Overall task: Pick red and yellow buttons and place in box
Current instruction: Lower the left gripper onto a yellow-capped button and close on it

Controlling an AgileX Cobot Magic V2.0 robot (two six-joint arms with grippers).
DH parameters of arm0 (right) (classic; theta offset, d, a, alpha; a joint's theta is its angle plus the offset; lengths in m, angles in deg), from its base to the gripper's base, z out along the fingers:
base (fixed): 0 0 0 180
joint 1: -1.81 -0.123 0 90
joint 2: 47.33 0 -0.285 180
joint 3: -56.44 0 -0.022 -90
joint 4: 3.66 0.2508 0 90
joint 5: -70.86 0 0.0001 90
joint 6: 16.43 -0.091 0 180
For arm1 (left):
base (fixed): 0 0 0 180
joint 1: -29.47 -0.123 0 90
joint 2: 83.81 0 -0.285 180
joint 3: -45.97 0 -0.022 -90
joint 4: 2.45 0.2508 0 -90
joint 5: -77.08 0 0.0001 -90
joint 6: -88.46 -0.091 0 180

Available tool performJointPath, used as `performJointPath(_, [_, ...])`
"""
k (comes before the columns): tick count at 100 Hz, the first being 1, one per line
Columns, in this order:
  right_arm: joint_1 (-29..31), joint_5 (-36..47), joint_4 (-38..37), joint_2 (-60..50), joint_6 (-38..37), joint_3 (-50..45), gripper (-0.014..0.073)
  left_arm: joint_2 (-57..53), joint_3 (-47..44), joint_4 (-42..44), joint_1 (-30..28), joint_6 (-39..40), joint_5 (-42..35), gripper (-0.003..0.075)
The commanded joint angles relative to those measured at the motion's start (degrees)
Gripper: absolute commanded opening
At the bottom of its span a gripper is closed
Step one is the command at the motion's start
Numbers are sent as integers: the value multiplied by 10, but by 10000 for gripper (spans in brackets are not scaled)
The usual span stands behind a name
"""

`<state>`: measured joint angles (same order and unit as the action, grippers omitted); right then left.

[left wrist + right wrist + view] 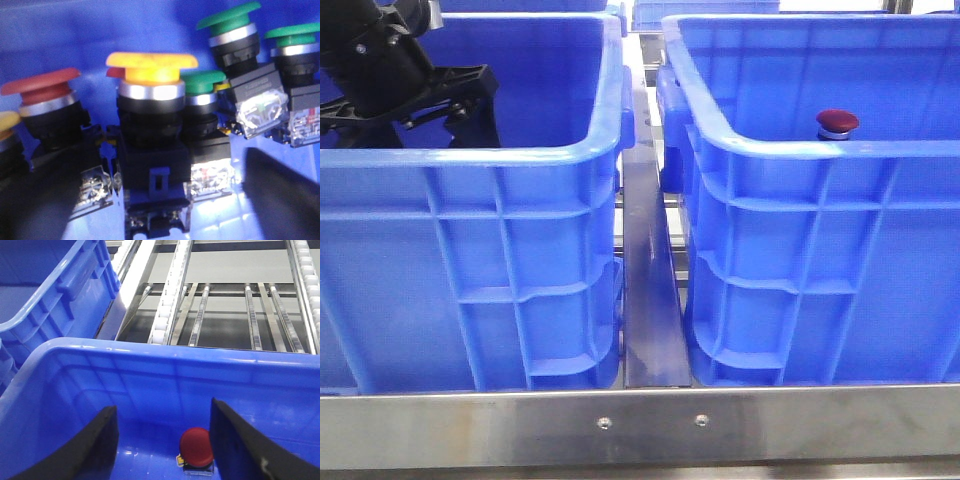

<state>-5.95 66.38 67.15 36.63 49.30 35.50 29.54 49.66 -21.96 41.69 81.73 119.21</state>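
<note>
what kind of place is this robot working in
Probably a factory or warehouse sorting station. Two deep blue plastic crates sit on a metal frame, roller conveyor tracks run behind, and one crate holds a pile of industrial push buttons.

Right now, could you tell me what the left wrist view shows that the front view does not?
Only the left wrist view shows a cluster of buttons: a yellow button nearest, a red button beside it, and green buttons. Only the front view shows both crates from outside, the left crate and right crate, the left gripper inside the left one, and a lone red-capped button in the right one. Both show blue crate plastic.
</note>
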Motion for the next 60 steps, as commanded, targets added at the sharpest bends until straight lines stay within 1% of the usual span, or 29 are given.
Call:
performJointPath(1, [3, 9, -2, -19, 7, 15, 436, -26, 19, -11, -2, 3, -17, 426])
performJointPath(14, [3, 9, -2, -19, 7, 15, 436, -26, 19, -11, -2, 2, -20, 220])
performJointPath(21, [3, 9, -2, -19, 7, 15, 436, -28, 19, -11, -2, 1, -20, 142])
performJointPath(26, [3, 9, -2, -19, 7, 15, 436, -30, 19, -11, -2, 1, -21, 110])
performJointPath(32, [3, 9, -2, -19, 7, 15, 436, -31, 19, -11, -2, 0, -22, 97])
performJointPath(49, [3, 0, -2, -19, 7, 15, 436, -57, 19, -14, 3, -16, -22, 97])
performJointPath(60, [3, -35, -2, -19, 6, 15, 436, -89, 19, -14, 15, -30, -18, 97])
